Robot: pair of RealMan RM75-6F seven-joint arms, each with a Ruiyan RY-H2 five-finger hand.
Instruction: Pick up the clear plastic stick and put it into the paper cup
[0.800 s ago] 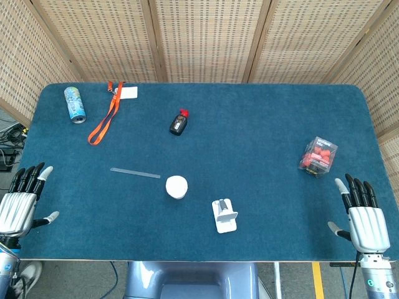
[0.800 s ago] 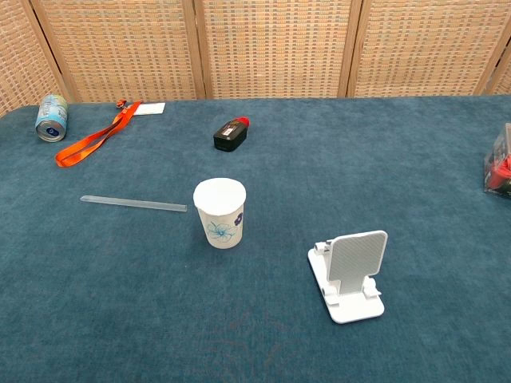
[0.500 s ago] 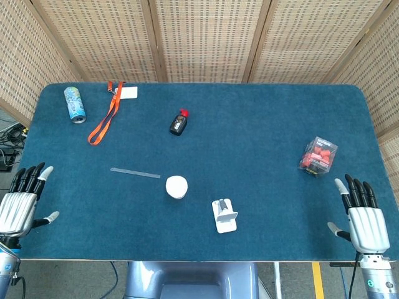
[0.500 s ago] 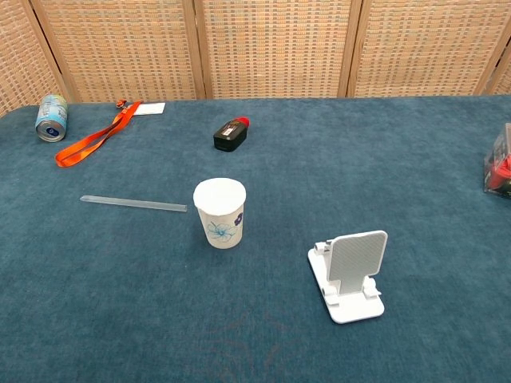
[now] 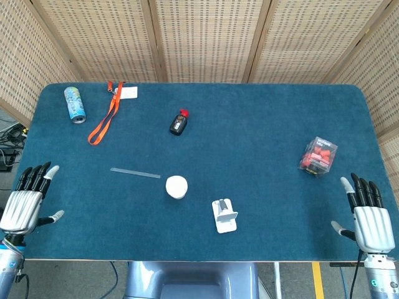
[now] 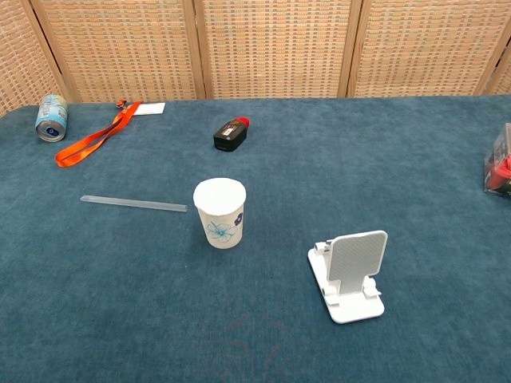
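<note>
The clear plastic stick (image 5: 135,173) lies flat on the blue cloth, just left of the white paper cup (image 5: 176,187). In the chest view the stick (image 6: 133,203) ends a little short of the upright cup (image 6: 219,212), which has a blue flower print. My left hand (image 5: 25,200) hovers at the table's front left corner, fingers spread and empty, far from the stick. Over at the front right corner my right hand (image 5: 370,219) is likewise spread and holds nothing. Neither hand shows in the chest view.
A white phone stand (image 5: 224,215) sits right of the cup. Further back lie a black bottle with a red cap (image 5: 178,123), an orange lanyard with a card (image 5: 105,120) and a tipped can (image 5: 74,104). A clear box of red pieces (image 5: 318,156) stands at right.
My left hand has shifted slightly right. My right hand has shifted a little right in the head view. The objects have not moved.
</note>
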